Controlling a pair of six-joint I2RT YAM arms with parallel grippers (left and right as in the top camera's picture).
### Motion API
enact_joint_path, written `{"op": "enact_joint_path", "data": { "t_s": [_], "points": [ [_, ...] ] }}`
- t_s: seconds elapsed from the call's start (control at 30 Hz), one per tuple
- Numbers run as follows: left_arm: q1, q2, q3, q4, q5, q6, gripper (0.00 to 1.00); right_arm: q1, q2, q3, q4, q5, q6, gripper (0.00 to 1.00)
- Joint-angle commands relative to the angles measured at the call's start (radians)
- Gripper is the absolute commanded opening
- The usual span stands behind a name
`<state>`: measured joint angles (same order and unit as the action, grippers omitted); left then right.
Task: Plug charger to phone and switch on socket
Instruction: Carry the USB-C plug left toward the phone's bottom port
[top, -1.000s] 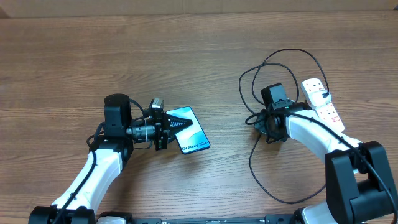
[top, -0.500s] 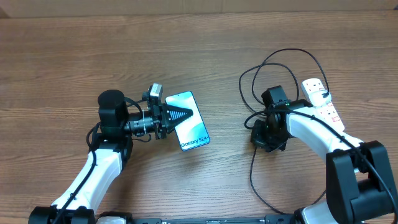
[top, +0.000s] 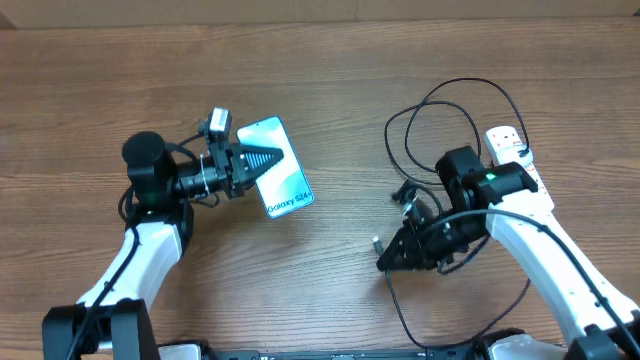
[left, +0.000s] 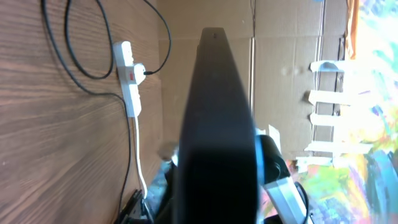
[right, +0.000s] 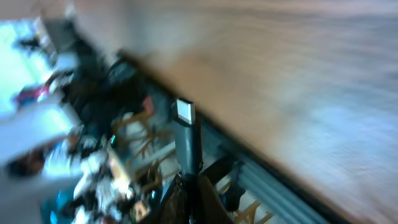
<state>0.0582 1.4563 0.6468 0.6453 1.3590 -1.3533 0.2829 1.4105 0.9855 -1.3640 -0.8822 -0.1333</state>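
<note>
My left gripper (top: 262, 160) is shut on the phone (top: 283, 186), a slim phone with a light blue screen, and holds it lifted over the left part of the table. In the left wrist view the phone's dark edge (left: 217, 124) fills the middle. My right gripper (top: 388, 257) is shut on the charger's connector tip (top: 377, 242), which sticks out toward the left; in the right wrist view the tip (right: 185, 130) points up from the jaws, blurred. The black charger cable (top: 440, 100) loops back to the white socket (top: 515, 160) at the right, also in the left wrist view (left: 127, 78).
The socket's thick white lead (left: 140, 168) runs toward the table's edge. Cable loops (top: 405, 300) lie on the wooden table (top: 330, 80) in front of the right arm. A cardboard wall (left: 280, 56) stands behind the table.
My left gripper has lifted the phone and carried it left and forward. My right gripper has moved back and left with the connector tip, pulling the cable along.
</note>
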Motion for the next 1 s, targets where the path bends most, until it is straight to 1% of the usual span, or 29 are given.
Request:
{"op": "enact_joint_path", "data": {
  "t_s": [0.0,0.13,0.27,0.37,0.57,0.83,0.97],
  "points": [
    [-0.031,0.024,0.069,0.045,0.019,0.014,0.04,0.038,-0.047,0.015,-0.034,-0.149,-0.182,0.04],
    [-0.086,0.034,0.082,0.074,-0.025,0.014,0.04,0.079,-0.057,0.016,-0.016,-0.153,-0.182,0.04],
    [-0.143,0.034,0.082,0.073,-0.078,0.027,0.04,0.113,-0.057,0.016,0.068,-0.156,-0.175,0.04],
    [-0.17,0.034,0.082,0.074,-0.101,0.045,0.04,0.124,-0.057,0.016,0.156,-0.149,-0.105,0.04],
    [-0.177,0.034,0.082,0.073,-0.115,0.058,0.04,0.124,-0.057,0.031,0.258,-0.14,-0.002,0.04],
    [-0.177,0.034,0.082,0.066,-0.151,0.072,0.04,0.151,-0.057,0.102,0.284,-0.14,0.007,0.04],
    [-0.177,0.034,0.082,0.066,-0.155,0.082,0.04,0.175,-0.056,0.112,0.346,-0.14,0.039,0.04]
  ]
}}
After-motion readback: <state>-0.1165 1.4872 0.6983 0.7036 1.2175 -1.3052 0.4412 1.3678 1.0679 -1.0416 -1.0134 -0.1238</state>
